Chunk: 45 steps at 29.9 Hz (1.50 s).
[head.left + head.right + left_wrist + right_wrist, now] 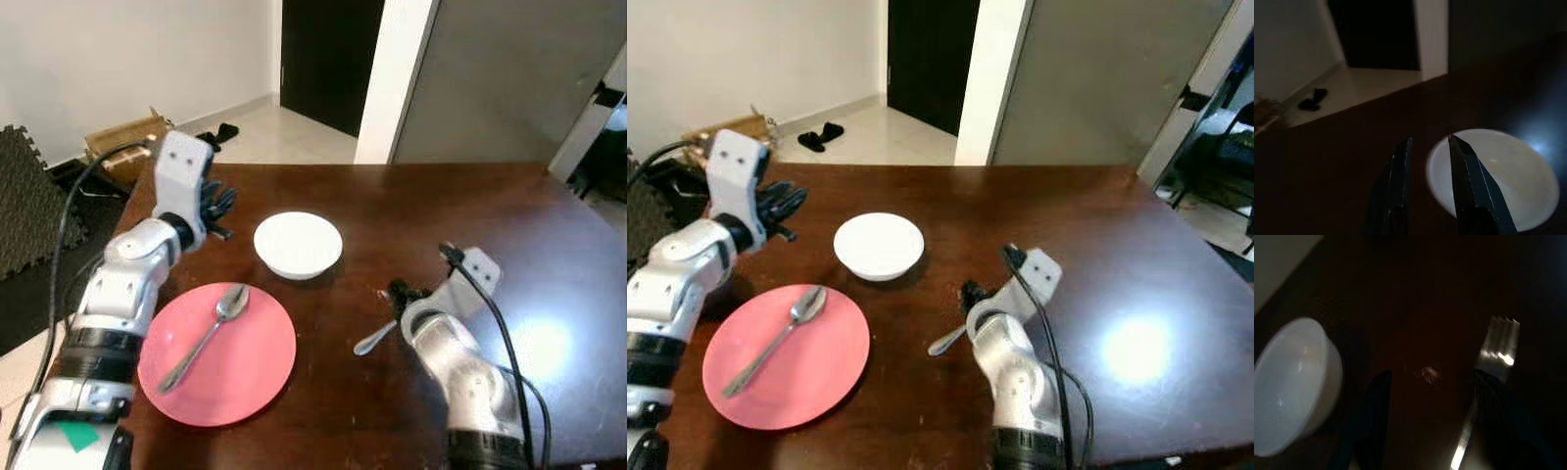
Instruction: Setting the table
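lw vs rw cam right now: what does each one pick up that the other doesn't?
Left wrist view: past the left claw, its fingers a little apart, the table's far edge, pale floor with black shoes, and a dark doorway.

Right wrist view: a fork lying on the table, tines away from the camera, its handle running along one finger of the open right claw; nothing sits between the fingers.

Shared: the white bowl and the dark wooden table, both dim.
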Available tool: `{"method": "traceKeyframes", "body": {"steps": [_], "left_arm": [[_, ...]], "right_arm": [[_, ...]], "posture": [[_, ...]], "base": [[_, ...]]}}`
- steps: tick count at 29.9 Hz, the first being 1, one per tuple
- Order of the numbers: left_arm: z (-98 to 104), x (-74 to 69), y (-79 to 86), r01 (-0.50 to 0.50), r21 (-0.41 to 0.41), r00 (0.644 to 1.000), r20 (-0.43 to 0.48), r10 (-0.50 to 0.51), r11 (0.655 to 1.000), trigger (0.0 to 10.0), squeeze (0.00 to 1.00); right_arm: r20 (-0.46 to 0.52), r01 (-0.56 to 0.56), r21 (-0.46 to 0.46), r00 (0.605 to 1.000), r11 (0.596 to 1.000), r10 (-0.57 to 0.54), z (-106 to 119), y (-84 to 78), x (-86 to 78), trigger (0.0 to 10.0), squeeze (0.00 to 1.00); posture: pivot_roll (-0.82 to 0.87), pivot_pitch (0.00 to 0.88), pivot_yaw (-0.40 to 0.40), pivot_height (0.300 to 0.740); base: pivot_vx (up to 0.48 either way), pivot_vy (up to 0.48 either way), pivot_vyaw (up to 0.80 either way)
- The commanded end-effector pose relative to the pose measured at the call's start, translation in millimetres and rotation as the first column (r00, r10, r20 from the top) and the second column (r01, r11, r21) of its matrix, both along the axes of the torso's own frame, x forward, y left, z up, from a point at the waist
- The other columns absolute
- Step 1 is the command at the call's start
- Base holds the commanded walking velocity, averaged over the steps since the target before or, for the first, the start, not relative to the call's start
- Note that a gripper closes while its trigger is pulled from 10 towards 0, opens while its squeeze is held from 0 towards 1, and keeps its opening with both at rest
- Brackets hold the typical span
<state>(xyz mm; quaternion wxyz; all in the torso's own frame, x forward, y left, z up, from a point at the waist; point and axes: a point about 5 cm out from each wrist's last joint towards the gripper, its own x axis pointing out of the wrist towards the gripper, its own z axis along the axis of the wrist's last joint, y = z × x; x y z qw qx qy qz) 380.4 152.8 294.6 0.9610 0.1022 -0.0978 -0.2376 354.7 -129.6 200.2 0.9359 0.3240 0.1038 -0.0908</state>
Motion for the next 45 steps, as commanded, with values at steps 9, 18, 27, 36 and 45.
{"method": "traceKeyframes", "body": {"steps": [9,18,27,36,45], "left_arm": [[22.8,-26.2,-25.5,0.489,0.126,0.871,-0.014,-0.491,0.863,10.0,0.00],[6.6,-30.9,-31.7,0.570,0.234,0.820,-0.098,-0.564,0.787,10.0,0.00],[-3.4,-32.8,-25.0,0.570,0.243,0.821,-0.131,-0.556,0.785,10.0,0.00],[-10.3,-36.5,-23.8,0.544,0.205,0.839,-0.113,-0.532,0.814,10.0,0.00],[-13.3,-39.3,-22.7,0.517,0.173,0.856,-0.088,-0.510,0.838,10.0,0.00]], "right_arm": [[-0.232,-0.028,-0.005,0.972,1.000,0.026,-32.7,46.2,6.2,10.0,0.00],[-0.282,-0.016,0.023,0.959,1.000,0.022,-46.2,54.8,14.1,10.0,0.00],[-0.357,-0.085,0.019,0.930,0.996,0.086,-62.2,64.0,19.7,10.0,0.00],[-0.496,-0.073,-0.039,0.867,0.997,0.044,-101.9,59.8,6.4,0.0,0.00],[-0.574,-0.119,-0.136,0.818,0.984,0.020,-134.4,43.7,-9.0,0.0,0.00]], "posture": [[0.03,0.103,-0.005,0.740],[0.05,0.103,-0.009,0.740],[0.06,0.102,-0.008,0.740],[0.07,0.099,-0.058,0.740],[0.05,0.101,-0.092,0.740]], "base": [[0.000,0.000,0.00],[0.000,0.000,0.00],[0.000,0.000,0.00],[0.000,0.000,0.00],[0.000,0.000,0.00]]}}
